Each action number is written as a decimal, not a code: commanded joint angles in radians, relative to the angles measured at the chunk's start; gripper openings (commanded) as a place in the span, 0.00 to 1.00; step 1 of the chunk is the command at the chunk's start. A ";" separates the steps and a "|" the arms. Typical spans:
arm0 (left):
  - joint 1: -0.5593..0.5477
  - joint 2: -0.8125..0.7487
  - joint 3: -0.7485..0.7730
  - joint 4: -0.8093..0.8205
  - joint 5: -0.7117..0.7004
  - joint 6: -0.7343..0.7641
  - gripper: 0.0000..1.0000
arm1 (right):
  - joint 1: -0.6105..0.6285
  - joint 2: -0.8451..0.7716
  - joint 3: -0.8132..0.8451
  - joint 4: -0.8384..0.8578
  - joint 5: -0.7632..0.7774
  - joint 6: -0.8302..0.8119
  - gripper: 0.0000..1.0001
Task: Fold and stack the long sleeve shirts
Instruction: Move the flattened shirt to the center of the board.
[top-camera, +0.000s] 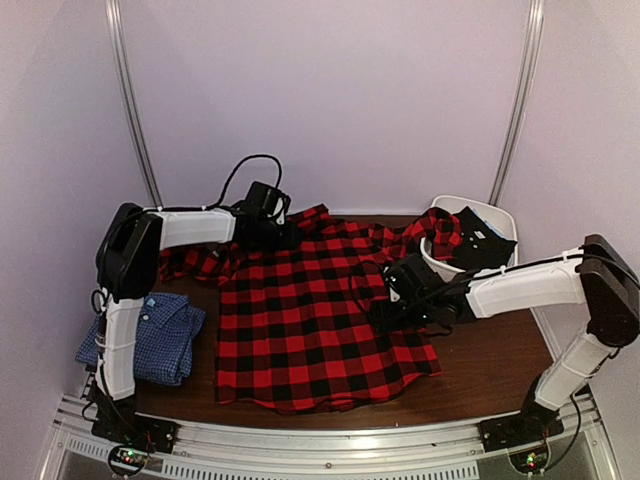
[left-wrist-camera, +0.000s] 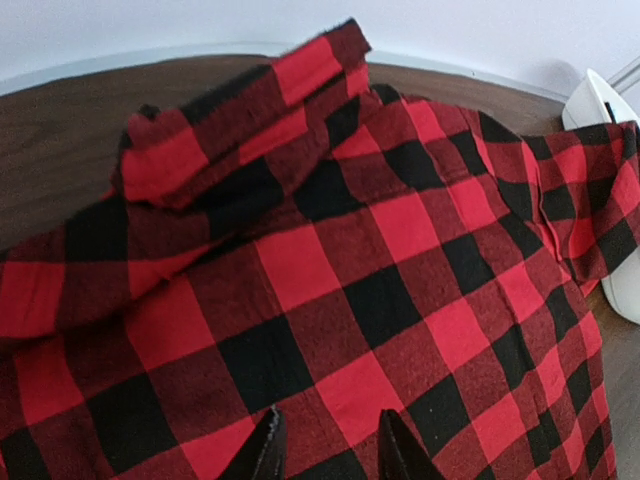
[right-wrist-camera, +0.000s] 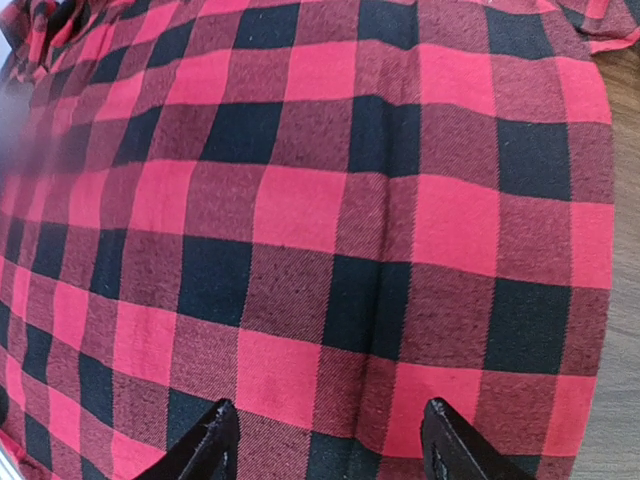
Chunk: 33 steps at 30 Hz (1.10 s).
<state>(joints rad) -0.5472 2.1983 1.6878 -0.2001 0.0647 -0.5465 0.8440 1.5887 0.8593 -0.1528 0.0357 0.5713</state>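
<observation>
Red-and-black plaid shirt (top-camera: 320, 320) is sprawling across the desk (top-camera: 490, 370), spilling into a white bin (top-camera: 500, 215); left pincer (left-wrist-camera: 325, 450) and right pincer (right-wrist-camera: 325, 440) are hovering released.

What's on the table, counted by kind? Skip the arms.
Shirts: 2 (red-and-black plaid shirt spread out, blue check shirt folded at left)
White bin: 1
Total: 3
</observation>
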 joint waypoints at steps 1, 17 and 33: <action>-0.005 0.007 -0.035 0.045 0.019 0.004 0.33 | 0.040 0.044 0.033 -0.005 0.084 -0.004 0.63; -0.090 -0.084 -0.247 0.026 -0.021 -0.026 0.32 | 0.156 -0.053 -0.146 -0.144 0.098 0.104 0.64; -0.158 -0.293 -0.490 0.014 -0.042 -0.093 0.33 | 0.320 -0.276 -0.321 -0.332 0.025 0.323 0.68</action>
<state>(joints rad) -0.7002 1.9610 1.1877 -0.2020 0.0349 -0.6224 1.1496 1.3762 0.5804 -0.3294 0.1055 0.8146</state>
